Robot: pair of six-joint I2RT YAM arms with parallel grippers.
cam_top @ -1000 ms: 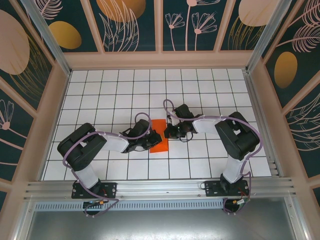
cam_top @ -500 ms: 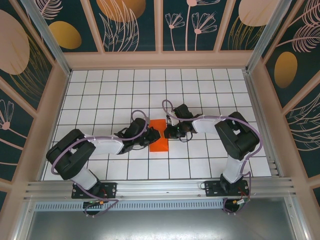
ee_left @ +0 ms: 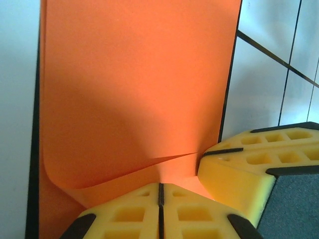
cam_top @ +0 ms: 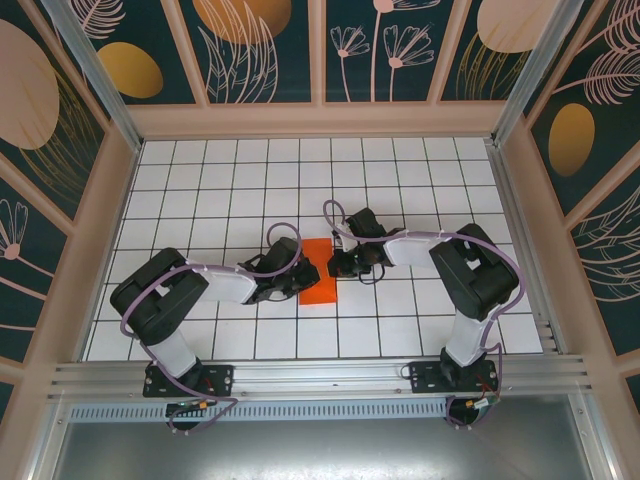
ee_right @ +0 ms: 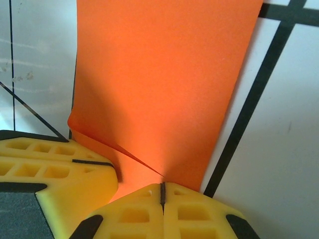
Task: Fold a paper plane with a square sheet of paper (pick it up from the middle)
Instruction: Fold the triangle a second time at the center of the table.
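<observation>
The left gripper (ee_left: pixel 160 193) has its two yellow fingers pressed together. A raised ply of the square sheet of paper (cam_top: pixel 318 272) runs into the seam between them, but it appears to be sliding over the sheet, not pinching it. From that spot a shallow crease fans out to the gripper's left, ending in a small curl lifted off the table (cam_top: pixel 230 180).

The sheet lies as a narrow orange rectangle on the white grid, directly between the two grippers. Its long axis runs from near to far across the table. In both wrist views most of the paper stretches straight ahead of the fingertips, with the long edges leading away from them. The sheet is therefore forward of each gripper, not off to one side.

The right gripper (ee_right: pixel 162 191) is likewise closed, finger against finger. A ridge of the same paper comes in from its left and stops at the seam, which reads as a pinch. What looks like the other arm's yellow finger sits just beside each gripper, so the two are close neighbours across the sheet's short width.

Neither arm is nearer, since both already touch the paper. The coming move seems to depend on the left arm moving while the right stays still, so the long axis stays straight between them.
</observation>
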